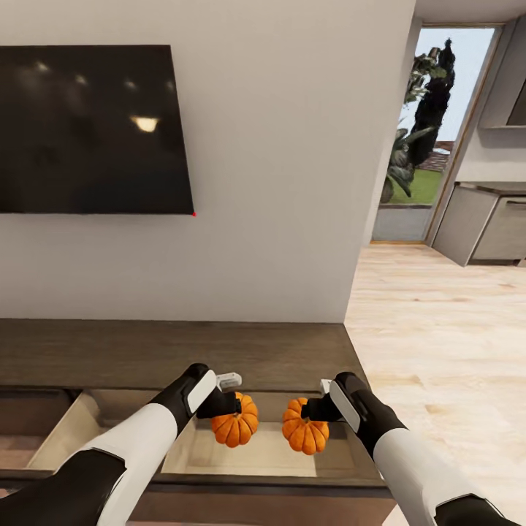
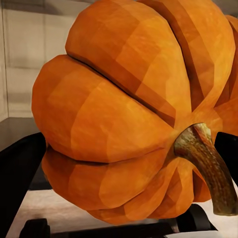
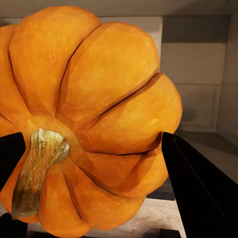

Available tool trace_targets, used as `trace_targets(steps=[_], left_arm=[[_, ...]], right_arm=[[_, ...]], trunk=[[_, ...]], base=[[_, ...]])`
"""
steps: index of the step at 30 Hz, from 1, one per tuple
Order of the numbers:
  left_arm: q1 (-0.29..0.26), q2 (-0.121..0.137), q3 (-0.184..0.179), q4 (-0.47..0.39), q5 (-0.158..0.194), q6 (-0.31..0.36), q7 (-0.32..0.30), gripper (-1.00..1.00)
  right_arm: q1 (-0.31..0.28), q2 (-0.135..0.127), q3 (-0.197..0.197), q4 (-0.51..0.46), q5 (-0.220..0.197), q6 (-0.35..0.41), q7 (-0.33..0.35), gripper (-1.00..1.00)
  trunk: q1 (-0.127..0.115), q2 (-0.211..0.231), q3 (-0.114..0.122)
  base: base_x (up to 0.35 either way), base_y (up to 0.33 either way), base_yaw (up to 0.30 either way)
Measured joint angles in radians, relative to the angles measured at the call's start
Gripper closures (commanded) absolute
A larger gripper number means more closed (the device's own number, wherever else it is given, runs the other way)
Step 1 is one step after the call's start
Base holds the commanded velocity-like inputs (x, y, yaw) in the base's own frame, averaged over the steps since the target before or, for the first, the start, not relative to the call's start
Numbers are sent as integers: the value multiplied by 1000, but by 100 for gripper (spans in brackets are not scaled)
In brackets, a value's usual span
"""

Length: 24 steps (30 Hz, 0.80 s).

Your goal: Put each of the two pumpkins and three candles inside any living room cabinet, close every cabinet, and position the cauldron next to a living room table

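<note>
Here my left gripper (image 1: 228, 409) and right gripper (image 1: 313, 410) each clamp a pumpkin (image 1: 235, 421) (image 1: 305, 426) over the open drawer (image 1: 241, 456), ready to drop in.

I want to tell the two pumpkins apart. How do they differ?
The left pumpkin is held by the left gripper, the right pumpkin by the right gripper. The right one hangs slightly lower. Both are orange, ribbed, alike in size, above the open drawer.

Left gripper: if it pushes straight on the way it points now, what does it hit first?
Left gripper is shut on a pumpkin and aims at the other pumpkin in the right gripper. Probably that, though depth is unclear.
</note>
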<state>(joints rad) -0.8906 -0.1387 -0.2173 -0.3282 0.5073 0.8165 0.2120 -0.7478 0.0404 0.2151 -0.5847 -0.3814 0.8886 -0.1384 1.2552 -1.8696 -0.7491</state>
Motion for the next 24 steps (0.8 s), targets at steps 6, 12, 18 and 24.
trace_targets(steps=[6,12,18,24], left_arm=[[0,0,0,0,0,0,0,100],[0,0,0,0,0,0,0,100],[0,0,0,-1,0,-1,0,100],[0,0,0,0,0,-1,0,100]], right_arm=[[0,0,0,0,0,0,0,100],[0,0,0,0,0,-1,0,100],[0,0,0,0,-1,0,0,100],[0,0,0,0,1,0,0,100]], trunk=[[23,-42,-24],[27,-49,-35],[27,-49,-41],[27,-49,-41]], base=[[0,0,89],[0,0,125],[9,0,63],[195,-5,5]])
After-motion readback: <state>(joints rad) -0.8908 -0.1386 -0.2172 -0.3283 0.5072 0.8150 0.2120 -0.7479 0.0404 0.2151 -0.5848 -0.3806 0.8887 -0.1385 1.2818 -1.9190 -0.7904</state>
